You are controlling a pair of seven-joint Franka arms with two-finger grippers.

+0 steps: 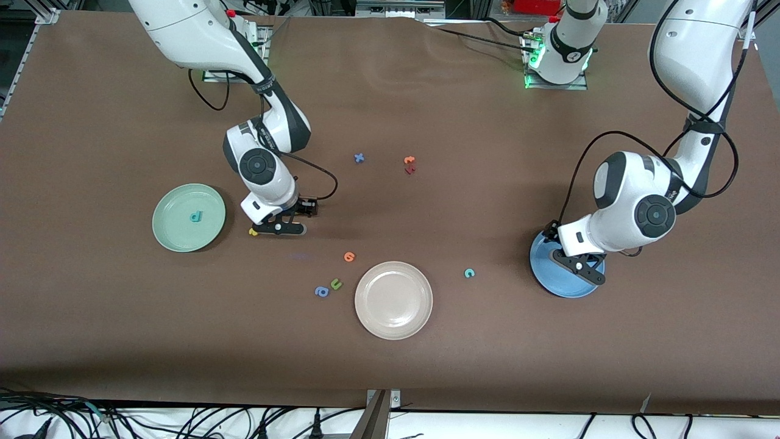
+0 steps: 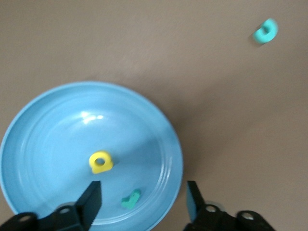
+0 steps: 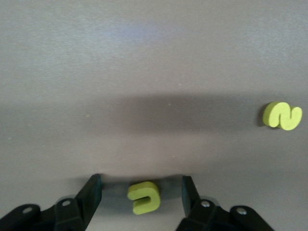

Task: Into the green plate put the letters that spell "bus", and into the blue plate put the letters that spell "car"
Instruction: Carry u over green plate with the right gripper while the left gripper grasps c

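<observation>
In the blue plate (image 2: 57, 120), at the left arm's end of the bench (image 1: 487, 341), the yellow "a" (image 2: 101, 162) and the thin teal "r" (image 2: 131, 198) are already laid. The left pincer (image 2: 142, 199) hangs over them, jaws apart and empty, apparently just after a release. The teal "c" (image 1: 469, 273) is left on the bench near the cream-white plate (image 1: 393, 299). The teal "d" (image 1: 195, 216) is seen in the green plate (image 1: 188, 217). Just beside that plate, the right pincer (image 3: 142, 195) is set low, jaws spread around the yellow "u" (image 3: 144, 197) but not yet touching it, presumably for a pick; the yellow "s" (image 3: 282, 115) lies nearby. Brown covering, cables along the edges.

Bare tabletop (image 1: 487, 366) around scattered letters
</observation>
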